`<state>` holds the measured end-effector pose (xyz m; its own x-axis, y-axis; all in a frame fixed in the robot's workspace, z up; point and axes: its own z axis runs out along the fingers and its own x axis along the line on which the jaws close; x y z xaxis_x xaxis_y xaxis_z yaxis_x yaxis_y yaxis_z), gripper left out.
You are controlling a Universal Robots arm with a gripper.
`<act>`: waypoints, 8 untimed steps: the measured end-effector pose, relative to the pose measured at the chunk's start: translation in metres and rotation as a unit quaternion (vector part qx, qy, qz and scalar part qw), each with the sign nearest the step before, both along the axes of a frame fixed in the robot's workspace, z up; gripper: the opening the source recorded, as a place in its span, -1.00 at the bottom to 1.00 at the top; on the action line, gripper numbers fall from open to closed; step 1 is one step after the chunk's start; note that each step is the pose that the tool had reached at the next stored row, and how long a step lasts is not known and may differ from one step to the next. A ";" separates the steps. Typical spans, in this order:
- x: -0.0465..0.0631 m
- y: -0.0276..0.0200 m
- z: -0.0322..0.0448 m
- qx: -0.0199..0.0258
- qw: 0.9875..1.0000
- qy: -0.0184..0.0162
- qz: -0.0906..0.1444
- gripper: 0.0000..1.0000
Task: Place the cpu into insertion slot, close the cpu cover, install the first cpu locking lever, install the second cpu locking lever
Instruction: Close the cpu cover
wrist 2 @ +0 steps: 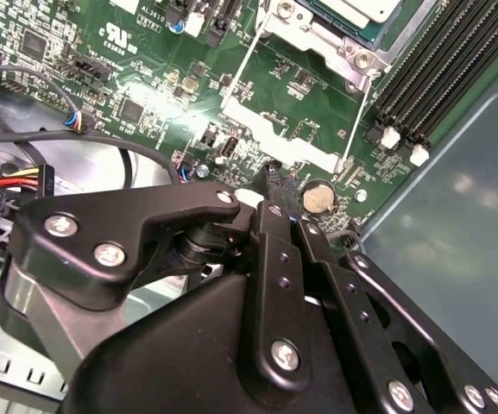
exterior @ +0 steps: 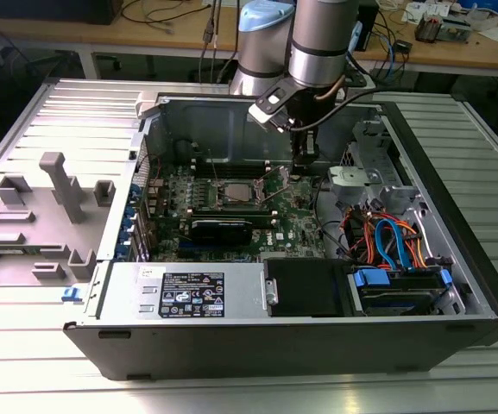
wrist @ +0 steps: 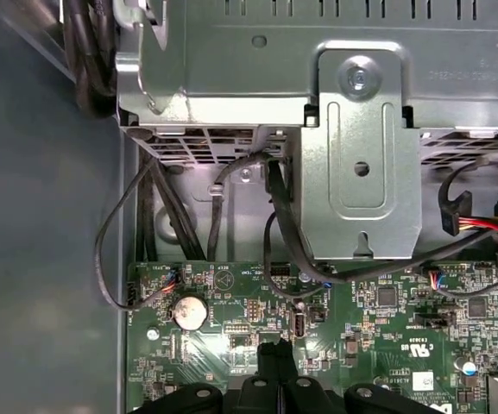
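My claw (exterior: pixel 305 162) hangs inside the open computer case (exterior: pixel 318 345), clenched with its tips pressed together on nothing. It sits close over the green motherboard (exterior: pixel 300 226), just beside the coin cell (wrist 2: pixel 318 198). The cpu (wrist 2: pixel 359 7) lies silver top up in the insertion slot (exterior: pixel 236 191), on the exterior view's left of my claw and apart from it. The cpu cover (wrist 2: pixel 318 39) stands open, swung up off the cpu. Its two thin sides run from the slot toward my claw. The case lies on the ribbed desk (exterior: pixel 231 388).
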<state>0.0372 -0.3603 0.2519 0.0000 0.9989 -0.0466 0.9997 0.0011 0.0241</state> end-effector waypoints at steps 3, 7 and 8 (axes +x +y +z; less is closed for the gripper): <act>0.000 0.0000 -0.0041 0.000 1.000 0.001 0.000 -0.79; 0.000 -0.0001 -0.0071 0.000 1.000 0.003 0.000 -0.79; 0.000 -0.0001 -0.0071 0.000 1.000 0.003 0.000 -0.79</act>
